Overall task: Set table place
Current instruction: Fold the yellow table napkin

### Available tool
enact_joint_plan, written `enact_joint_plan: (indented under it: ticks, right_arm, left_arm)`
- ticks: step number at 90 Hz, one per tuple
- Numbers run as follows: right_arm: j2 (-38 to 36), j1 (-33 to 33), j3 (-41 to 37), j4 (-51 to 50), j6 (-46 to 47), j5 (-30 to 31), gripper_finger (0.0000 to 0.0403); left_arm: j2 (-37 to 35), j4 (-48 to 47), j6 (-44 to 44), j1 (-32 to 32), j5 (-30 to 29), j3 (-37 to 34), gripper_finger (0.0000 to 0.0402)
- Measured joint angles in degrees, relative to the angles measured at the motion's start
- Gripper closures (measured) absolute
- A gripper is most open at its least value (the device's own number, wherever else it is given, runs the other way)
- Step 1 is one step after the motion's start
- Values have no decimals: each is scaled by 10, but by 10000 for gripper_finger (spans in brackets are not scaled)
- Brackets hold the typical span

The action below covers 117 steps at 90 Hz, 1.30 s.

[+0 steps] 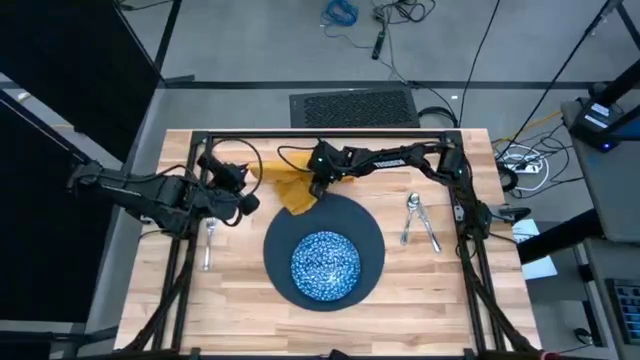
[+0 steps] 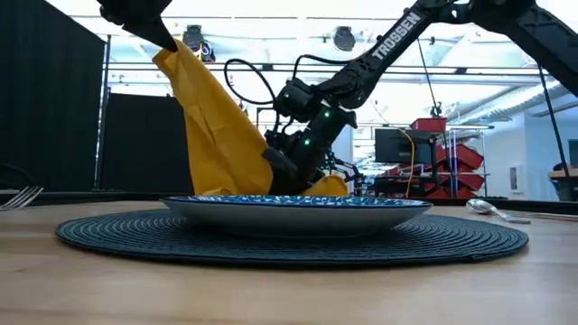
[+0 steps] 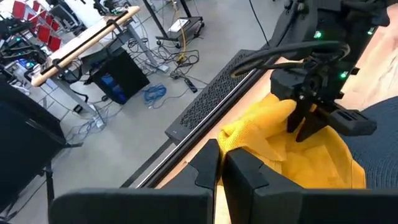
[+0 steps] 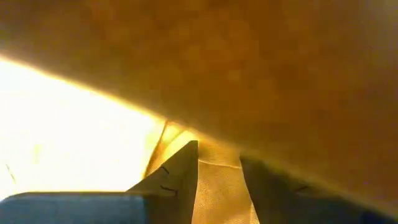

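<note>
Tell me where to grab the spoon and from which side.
Grip the spoon by its handle end, straight down from above. It lies flat, its bowl close beside the knife; the handles splay apart away from the bowl, leaving finger room there.

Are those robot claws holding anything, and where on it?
Only the left one holds the mustard-yellow cloth napkin: left gripper pinches its raised corner, right gripper is open around its lower part.

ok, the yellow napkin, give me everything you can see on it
The napkin is mustard-yellow woven cloth, crumpled and creased, not flat. It sits at the table's far side, just beyond the dark round mat. The left tool pinches one corner and holds it high, so the cloth hangs as a tall draped peak. The right tool is open around its lower folds near the tabletop.
</note>
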Motion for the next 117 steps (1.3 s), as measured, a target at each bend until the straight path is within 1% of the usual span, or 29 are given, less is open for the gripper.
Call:
enact_joint_plan:
  ticks: [10,17,25,33,37,59,72,90,117]
  right_arm:
    - [0,0,0,0,3,1,291]
    - [0,0,0,-2,4,14,305]
    - [0,3,0,-3,5,34,338]
    - [0,4,0,-3,5,35,382]
    - [0,5,0,-3,4,35,393]
    - [-8,12,4,-14,6,34,400]
    - [-29,27,40,-38,-2,32,400]
    - [-56,59,117,-149,-25,33,401]
    - [-91,123,238,-424,-13,35,402]
  left_arm:
    - [0,0,0,0,0,0,402]
    - [0,-3,0,0,0,0,402]
    - [0,-6,0,0,0,0,402]
    - [0,-12,-2,0,0,0,402]
    - [0,-14,-2,0,0,0,402]
    - [0,-13,-8,0,2,-16,402]
    - [0,-14,-24,0,3,-34,402]
    - [0,-11,-32,-2,3,-38,402]
    - [0,-13,-30,-2,3,-38,402]
